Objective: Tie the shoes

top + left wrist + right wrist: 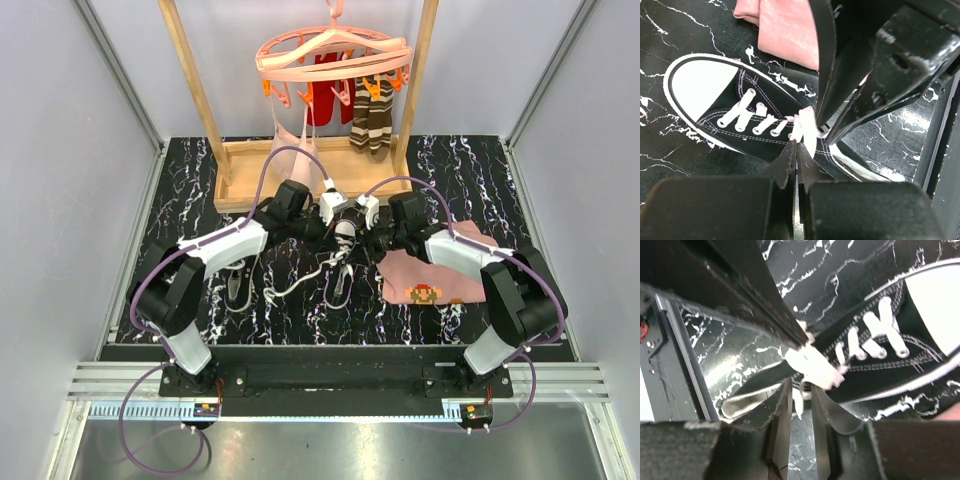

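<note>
One black sneaker with a white toe cap lies mid-table, toe pointing away, between both grippers. It shows in the left wrist view and the right wrist view. My left gripper is shut on a white lace at the top eyelets. My right gripper faces it across the shoe, its jaws slightly open beside a lace strand. More lace trails over the table. The second sneaker lies to the left, partly under my left arm.
A pink cloth with a pixel figure lies right of the shoe, under my right arm. A wooden drying frame stands at the back, with a pink clip hanger holding striped socks.
</note>
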Controlling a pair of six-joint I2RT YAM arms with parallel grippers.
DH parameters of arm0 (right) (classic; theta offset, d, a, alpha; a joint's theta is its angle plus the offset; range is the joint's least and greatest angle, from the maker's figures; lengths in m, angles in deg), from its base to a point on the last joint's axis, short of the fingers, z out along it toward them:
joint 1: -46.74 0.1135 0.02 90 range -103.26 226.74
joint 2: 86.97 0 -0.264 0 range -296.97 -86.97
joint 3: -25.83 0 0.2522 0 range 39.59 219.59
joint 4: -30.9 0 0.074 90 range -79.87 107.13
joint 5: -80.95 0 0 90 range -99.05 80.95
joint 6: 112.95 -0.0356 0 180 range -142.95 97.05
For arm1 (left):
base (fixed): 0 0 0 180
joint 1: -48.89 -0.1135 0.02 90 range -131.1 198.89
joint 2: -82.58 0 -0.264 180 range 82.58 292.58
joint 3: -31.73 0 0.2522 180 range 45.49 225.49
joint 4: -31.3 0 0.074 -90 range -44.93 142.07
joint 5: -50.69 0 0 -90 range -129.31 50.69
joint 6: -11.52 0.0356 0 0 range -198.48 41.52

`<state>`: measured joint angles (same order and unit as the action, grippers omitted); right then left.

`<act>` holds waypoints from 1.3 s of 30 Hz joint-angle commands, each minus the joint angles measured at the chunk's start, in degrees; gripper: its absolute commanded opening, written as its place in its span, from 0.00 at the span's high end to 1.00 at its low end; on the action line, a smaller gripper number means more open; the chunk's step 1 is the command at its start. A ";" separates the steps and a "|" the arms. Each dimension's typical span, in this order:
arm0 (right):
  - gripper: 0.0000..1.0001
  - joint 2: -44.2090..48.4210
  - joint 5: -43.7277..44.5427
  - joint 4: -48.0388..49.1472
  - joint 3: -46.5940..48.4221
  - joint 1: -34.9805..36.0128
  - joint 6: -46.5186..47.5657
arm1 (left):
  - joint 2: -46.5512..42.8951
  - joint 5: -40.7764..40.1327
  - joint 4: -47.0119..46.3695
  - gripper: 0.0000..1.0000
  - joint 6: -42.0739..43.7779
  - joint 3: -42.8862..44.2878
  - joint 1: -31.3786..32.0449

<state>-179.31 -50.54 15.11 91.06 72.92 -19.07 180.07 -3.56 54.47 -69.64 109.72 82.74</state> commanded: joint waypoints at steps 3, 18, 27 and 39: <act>0.68 1.63 0.19 -4.65 3.38 -2.18 5.34 | -0.64 0.20 -2.12 1.00 -1.54 1.43 -1.06; 0.41 -3.55 -3.50 -9.49 11.02 -3.67 11.94 | 0.24 1.25 -1.94 1.00 -0.84 2.48 -1.15; 0.38 -7.59 -7.20 -9.40 13.31 -3.59 12.55 | 0.77 1.61 -1.59 1.00 -0.49 3.45 -1.33; 0.49 -11.55 -10.45 -9.14 15.33 -3.50 12.29 | 1.30 2.22 -1.32 1.00 -0.84 3.89 -1.33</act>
<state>-189.34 -58.32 5.26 103.82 69.46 -7.27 181.32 -3.08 54.69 -70.60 111.14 81.67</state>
